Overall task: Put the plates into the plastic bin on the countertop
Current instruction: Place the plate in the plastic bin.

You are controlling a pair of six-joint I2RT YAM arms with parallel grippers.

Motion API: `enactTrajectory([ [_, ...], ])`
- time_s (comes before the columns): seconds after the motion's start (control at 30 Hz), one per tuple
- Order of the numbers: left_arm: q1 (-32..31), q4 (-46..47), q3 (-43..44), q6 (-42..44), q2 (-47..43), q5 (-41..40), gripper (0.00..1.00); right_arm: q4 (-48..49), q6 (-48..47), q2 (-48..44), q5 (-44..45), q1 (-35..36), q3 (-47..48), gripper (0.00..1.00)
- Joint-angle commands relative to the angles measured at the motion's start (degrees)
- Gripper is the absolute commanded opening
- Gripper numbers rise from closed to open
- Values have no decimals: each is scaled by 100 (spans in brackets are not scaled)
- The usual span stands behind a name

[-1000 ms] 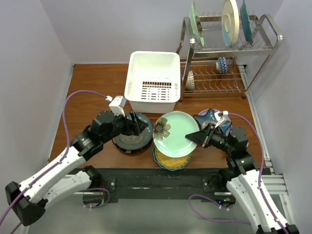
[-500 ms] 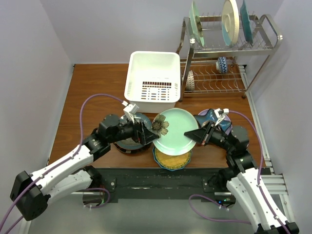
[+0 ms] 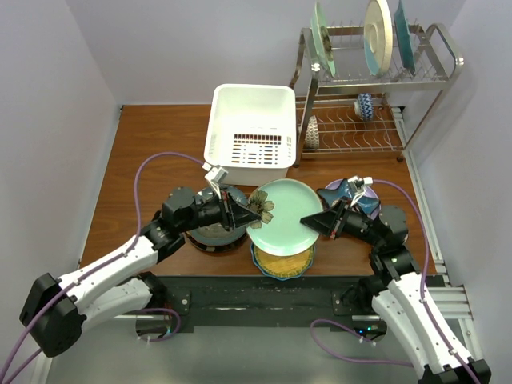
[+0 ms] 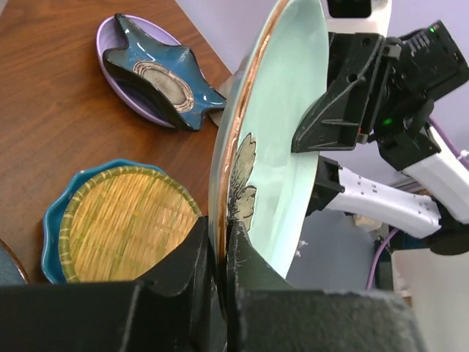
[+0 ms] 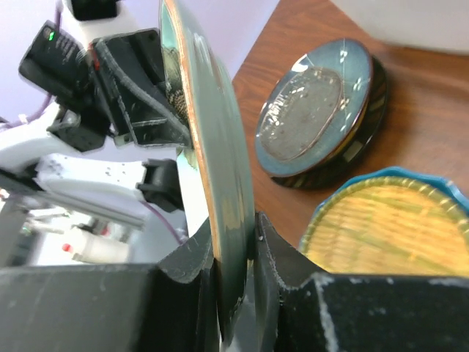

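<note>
Mint plate with flower (image 3: 284,218): raised off the countertop (image 3: 152,144), roughly level, hanging over a blue-rimmed yellow-centred plate (image 3: 280,262).
Left gripper (image 3: 254,213): clenched on the flowered rim.
Right gripper (image 3: 314,222): clenched on the opposite rim; each wrist view shows the edge pinched between its fingers.
Plastic bin (image 3: 214,136): well apart, beyond the plate and to its left; apparently empty, though its near wall hides part of the floor.
Nearer arm: left.
Judgement: one grip must yield before the carry.

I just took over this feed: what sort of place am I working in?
Probably a mock kitchen dish station in a walled test booth: a wire dish rack holding upright plates, a white plastic bin, and a wooden countertop.
</note>
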Motion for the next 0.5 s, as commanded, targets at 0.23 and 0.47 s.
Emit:
enactTrajectory([
  [0.23,-51,258,22,330,-148,252,0,83,97,-181,-14,-2,256,74],
  [0.47,-51,38,74,374,-377,-30,0,-374,-105,-261,250,-2,256,99],
])
